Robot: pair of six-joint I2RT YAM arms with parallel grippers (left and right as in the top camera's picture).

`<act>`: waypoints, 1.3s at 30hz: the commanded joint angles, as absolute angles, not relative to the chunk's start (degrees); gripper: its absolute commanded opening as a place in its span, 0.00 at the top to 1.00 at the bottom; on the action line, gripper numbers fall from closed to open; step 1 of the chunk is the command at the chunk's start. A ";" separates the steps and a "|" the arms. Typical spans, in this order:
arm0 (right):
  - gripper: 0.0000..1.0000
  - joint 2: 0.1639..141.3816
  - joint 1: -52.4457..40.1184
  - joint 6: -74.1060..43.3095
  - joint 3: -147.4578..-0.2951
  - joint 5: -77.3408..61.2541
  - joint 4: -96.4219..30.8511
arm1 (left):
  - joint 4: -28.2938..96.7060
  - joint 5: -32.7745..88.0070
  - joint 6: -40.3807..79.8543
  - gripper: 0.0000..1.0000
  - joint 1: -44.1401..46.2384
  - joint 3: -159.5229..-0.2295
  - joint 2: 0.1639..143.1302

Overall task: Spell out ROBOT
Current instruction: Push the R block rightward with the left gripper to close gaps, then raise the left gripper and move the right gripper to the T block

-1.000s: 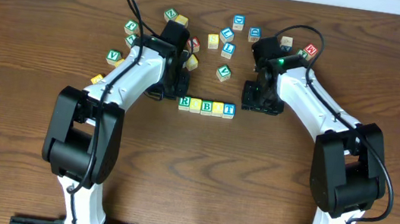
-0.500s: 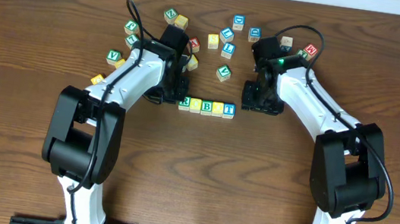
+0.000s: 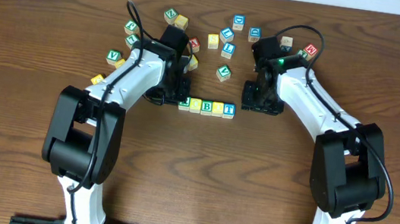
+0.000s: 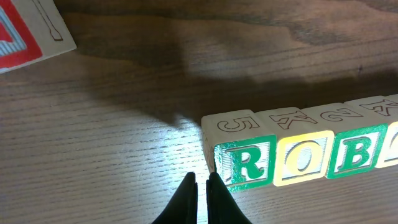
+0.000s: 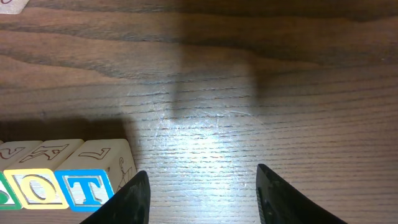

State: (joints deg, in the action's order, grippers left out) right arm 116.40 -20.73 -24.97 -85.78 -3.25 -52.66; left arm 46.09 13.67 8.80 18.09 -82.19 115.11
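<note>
A row of letter blocks [image 3: 207, 107] lies on the table, reading R, O, B, O, T. In the left wrist view the green R block [image 4: 245, 163] is the row's left end, with a yellow O [image 4: 303, 160] and a green B [image 4: 351, 155] beside it. My left gripper [image 4: 199, 179] is shut and empty, its tips at the R block's left edge. In the right wrist view the blue T block [image 5: 87, 188] ends the row. My right gripper [image 5: 202, 179] is open and empty over bare wood just right of the T.
Several loose letter blocks lie scattered behind the row, such as a green V block [image 3: 223, 73], a blue block [image 3: 227, 50] and a red-lettered block [image 3: 311, 49]. More sit at the left, near a green block [image 3: 113, 57]. A red-and-white block [image 4: 28, 28] lies close behind my left gripper.
The left gripper has moved slightly toward the front; the row looks the same. The right arm has not moved.
</note>
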 commanded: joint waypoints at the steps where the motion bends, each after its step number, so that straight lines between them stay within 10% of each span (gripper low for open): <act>1: 0.51 115.00 -20.27 -24.58 -86.83 -2.96 -52.77 | 46.39 14.59 8.93 0.93 18.70 -81.52 115.77; 33: 0.51 115.00 -20.27 -24.60 -86.83 -2.98 -53.17 | 47.29 10.85 8.69 0.93 19.18 -82.15 108.29; 39: 0.65 115.02 -20.29 -24.60 -86.02 -2.96 -53.82 | 47.29 10.85 8.64 0.92 17.02 -82.15 107.04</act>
